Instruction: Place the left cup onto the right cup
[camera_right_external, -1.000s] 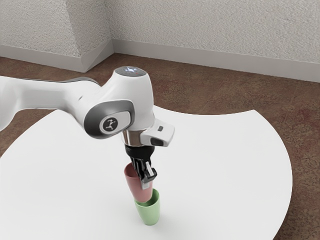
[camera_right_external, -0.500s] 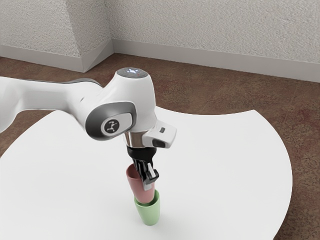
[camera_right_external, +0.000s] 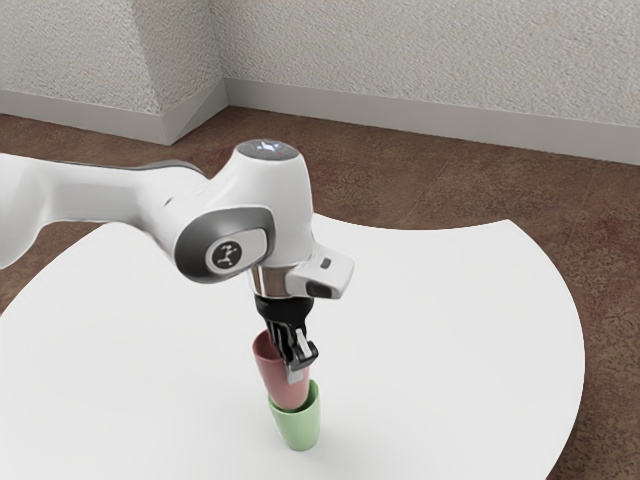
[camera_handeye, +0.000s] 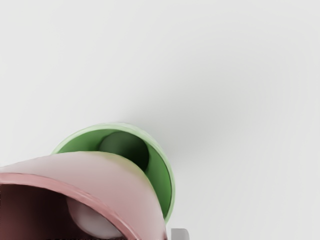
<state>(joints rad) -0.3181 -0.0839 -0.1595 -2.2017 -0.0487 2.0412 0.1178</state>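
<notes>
Exterior view: a round white table (camera_right_external: 450, 300) is seen on a brown floor, with the white arm (camera_right_external: 100, 200) reaching in from the exterior view's left and its hand pointed down over the middle of the table. Below the hand the red cup (camera_right_external: 270, 372) is tilted, its mouth leaning toward the exterior view's left, and its base meets the rim of the green cup (camera_right_external: 300, 428), which stands upright on the table. Whether the base is fully seated inside cannot be told. The gripper (camera_right_external: 296, 356) is closed in a pinch on the red cup's wall at the rim, on the side toward the exterior view's right. In the wrist view the red cup (camera_handeye: 85, 175) lies just under the hand, overlapping the open mouth of the green cup (camera_handeye: 161, 172), with a pale shape inside the red cup, judged to be one finger's pad, and bare table (camera_handeye: 200, 60) beyond. Handling, as judged: both cups appear thin-walled, rigid, empty and therefore light — little squeeze is needed, but a smooth wall is likely to slip or swing in a one-sided rim pinch, as the tilt suggests. The wall just below the rim is the sensible hold. The green cup, being light and free-standing, could be tipped by a sideways push — a straight descent is called for.
</notes>
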